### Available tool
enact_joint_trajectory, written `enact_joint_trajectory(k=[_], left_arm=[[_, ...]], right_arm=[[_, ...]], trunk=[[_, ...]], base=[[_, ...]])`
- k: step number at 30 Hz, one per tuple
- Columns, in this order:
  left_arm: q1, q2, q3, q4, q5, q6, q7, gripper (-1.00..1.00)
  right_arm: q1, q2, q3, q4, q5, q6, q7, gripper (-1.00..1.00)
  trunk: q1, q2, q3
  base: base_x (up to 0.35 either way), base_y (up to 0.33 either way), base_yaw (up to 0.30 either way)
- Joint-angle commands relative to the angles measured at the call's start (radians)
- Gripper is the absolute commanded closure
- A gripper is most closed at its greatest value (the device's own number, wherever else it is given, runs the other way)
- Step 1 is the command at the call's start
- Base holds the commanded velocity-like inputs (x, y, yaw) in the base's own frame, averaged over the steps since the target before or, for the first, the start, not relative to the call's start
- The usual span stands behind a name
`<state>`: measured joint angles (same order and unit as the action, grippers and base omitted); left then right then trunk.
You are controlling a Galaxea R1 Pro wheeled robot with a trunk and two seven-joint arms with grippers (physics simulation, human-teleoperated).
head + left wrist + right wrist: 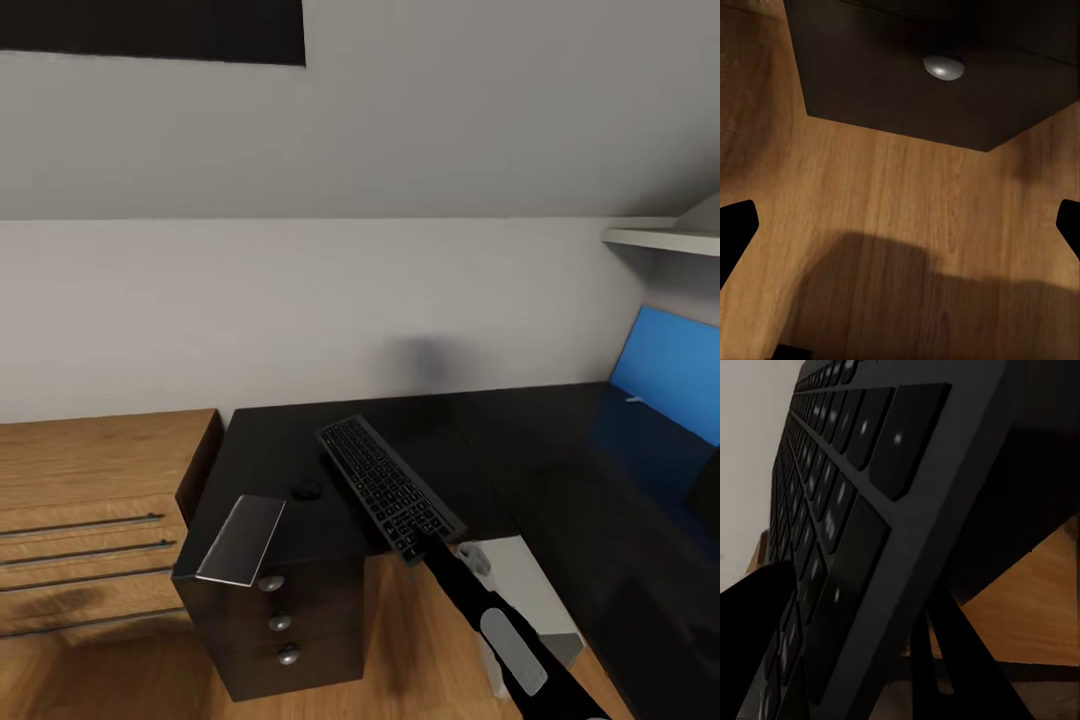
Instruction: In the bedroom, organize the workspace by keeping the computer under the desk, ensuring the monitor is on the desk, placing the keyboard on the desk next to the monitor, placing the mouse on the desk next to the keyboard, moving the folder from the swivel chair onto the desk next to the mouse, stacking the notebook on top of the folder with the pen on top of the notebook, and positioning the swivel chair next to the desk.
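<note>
Right gripper (432,541) clamped on keyboard (388,487) end, tilted over desk (270,450) — lower flat, clear of mouse (306,490). Left fingers (736,229) spread, empty.

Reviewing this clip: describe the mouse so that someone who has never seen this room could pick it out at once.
Start at the glossy black desk top beside the light wooden chest of drawers. Above it the right gripper holds a slim dark-grey keyboard with black keys, and on it lies a tilted grey rectangular panel at the front edge. The small dark oval mouse sits between them, the only rounded, palm-sized thing there.
</note>
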<state>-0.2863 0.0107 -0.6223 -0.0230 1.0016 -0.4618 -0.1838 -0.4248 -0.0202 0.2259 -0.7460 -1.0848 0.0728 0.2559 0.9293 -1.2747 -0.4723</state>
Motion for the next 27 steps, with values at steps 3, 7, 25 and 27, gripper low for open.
enact_joint_trajectory(k=[3, 7, 25, 27], left_arm=[[-0.001, 0.000, -0.006, 0.001, 0.011, -0.001, -0.007, -1.00], [-0.001, 0.000, -0.006, 0.001, 0.011, 0.000, -0.007, -1.00], [-0.001, -0.016, -0.007, 0.001, 0.012, -0.001, -0.005, -1.00], [-0.001, -0.016, -0.008, 0.001, 0.011, -0.001, -0.005, -1.00]], right_arm=[[0.000, -0.003, 0.003, -0.047, -0.025, 0.064, -0.069, 1.00], [0.001, -0.032, 0.002, -0.127, -0.073, 0.121, -0.173, 1.00], [0.008, -0.089, -0.025, -0.234, -0.133, 0.233, -0.290, 1.00], [0.008, -0.091, -0.025, -0.241, -0.130, 0.244, -0.289, 1.00]], trunk=[[-0.012, 0.021, 0.008], [-0.027, 0.049, 0.021], [-0.038, 0.070, 0.030], [-0.038, 0.070, 0.030]], base=[[0.000, 0.000, 0.000], [0.000, 0.000, 0.000], [0.000, 0.000, 0.000], [0.000, 0.000, 0.000]])
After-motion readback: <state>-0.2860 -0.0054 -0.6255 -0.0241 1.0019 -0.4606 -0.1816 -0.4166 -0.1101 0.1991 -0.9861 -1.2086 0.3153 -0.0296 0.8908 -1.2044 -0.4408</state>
